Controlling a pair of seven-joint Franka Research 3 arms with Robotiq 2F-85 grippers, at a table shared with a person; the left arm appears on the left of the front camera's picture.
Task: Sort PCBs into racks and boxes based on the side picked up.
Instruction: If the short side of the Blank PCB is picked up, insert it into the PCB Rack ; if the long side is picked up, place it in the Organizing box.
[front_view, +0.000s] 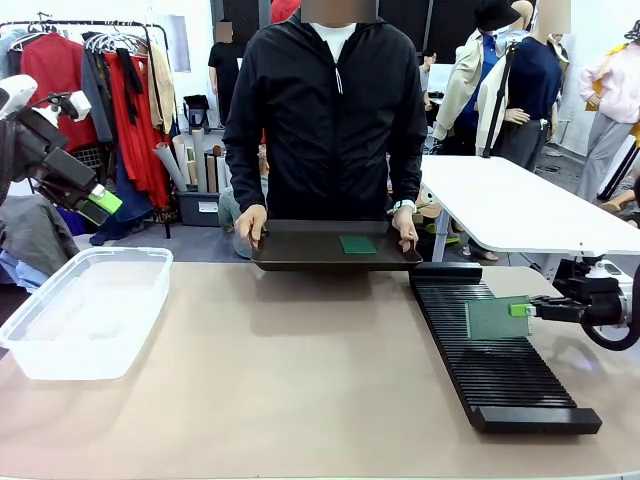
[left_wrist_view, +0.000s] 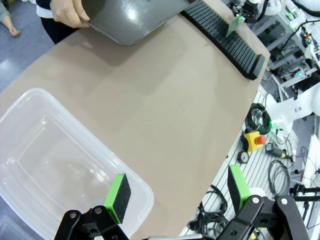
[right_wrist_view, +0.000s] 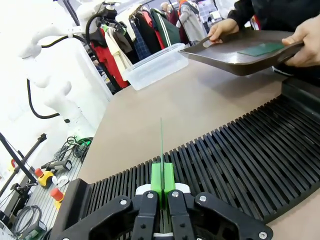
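Note:
My right gripper (front_view: 519, 310) is shut on a green PCB (front_view: 496, 317), holding it upright on edge just above the slots of the long black rack (front_view: 498, 375). In the right wrist view the PCB (right_wrist_view: 161, 145) shows as a thin vertical edge between the pads (right_wrist_view: 162, 178), over the rack (right_wrist_view: 240, 160). A second PCB (front_view: 357, 244) lies flat on a dark tray (front_view: 300, 250) that the person holds with both hands at the far edge. My left gripper (front_view: 103, 206) hangs open, raised above the clear box (front_view: 84, 311); its fingers (left_wrist_view: 118, 191) hover over the box (left_wrist_view: 55, 165) rim.
The brown table (front_view: 280, 370) stretches bare between box and rack. The person stands at the far side, hands (front_view: 251, 224) on the tray. Cables and a red stop button (left_wrist_view: 256, 140) lie beyond the table's edge in the left wrist view.

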